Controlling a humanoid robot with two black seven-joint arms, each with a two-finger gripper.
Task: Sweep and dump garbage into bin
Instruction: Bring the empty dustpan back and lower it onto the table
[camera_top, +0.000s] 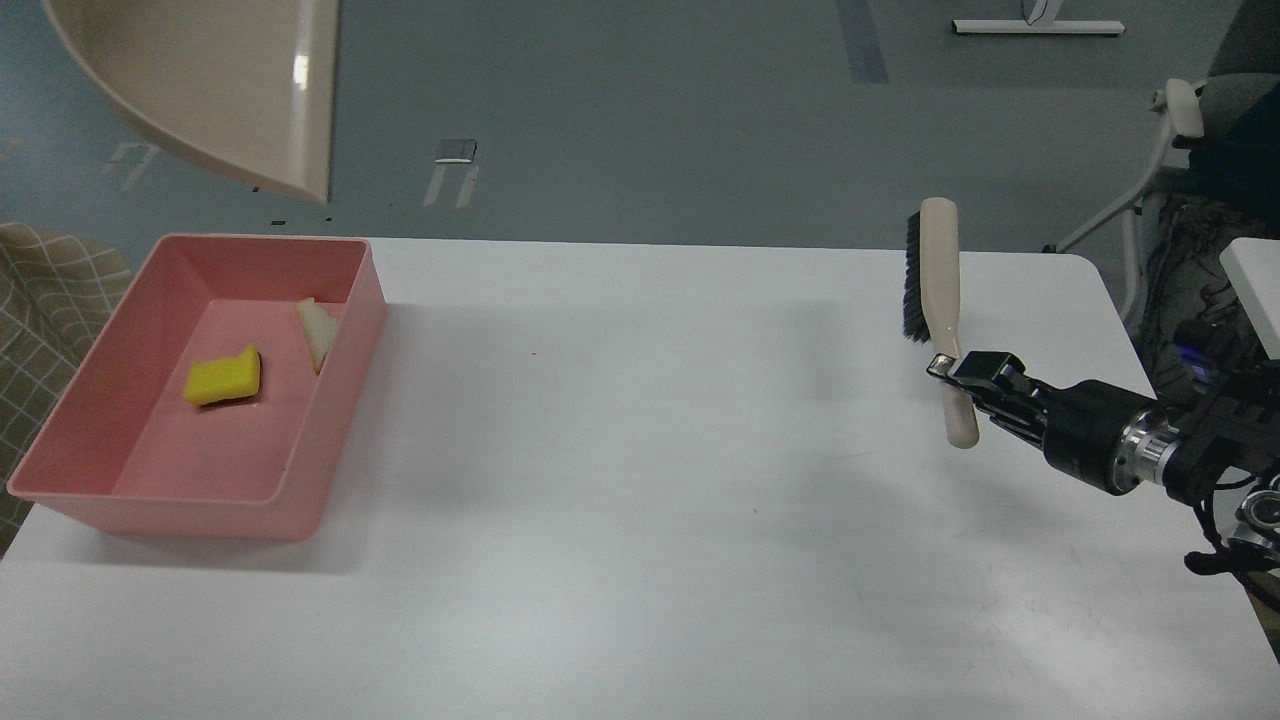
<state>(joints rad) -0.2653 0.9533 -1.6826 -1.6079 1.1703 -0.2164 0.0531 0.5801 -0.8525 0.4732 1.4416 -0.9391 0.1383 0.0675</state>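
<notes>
The pink bin (335, 400) sits at the table's left. Inside it lie the garbage pieces: a yellow spongy chunk (223, 376) and a pale sliver (317, 331) leaning on the right wall. The beige dustpan (215, 85) hangs high above the bin at the top left, empty; the left gripper holding it is out of view. My right gripper (955, 372) is shut on the handle of the beige black-bristled brush (936, 275), held upright above the table at the right.
The white table (640, 500) spans the view, with its far edge at the back and right corner near a chair (1180, 150). A checked cloth (50, 300) shows left of the bin.
</notes>
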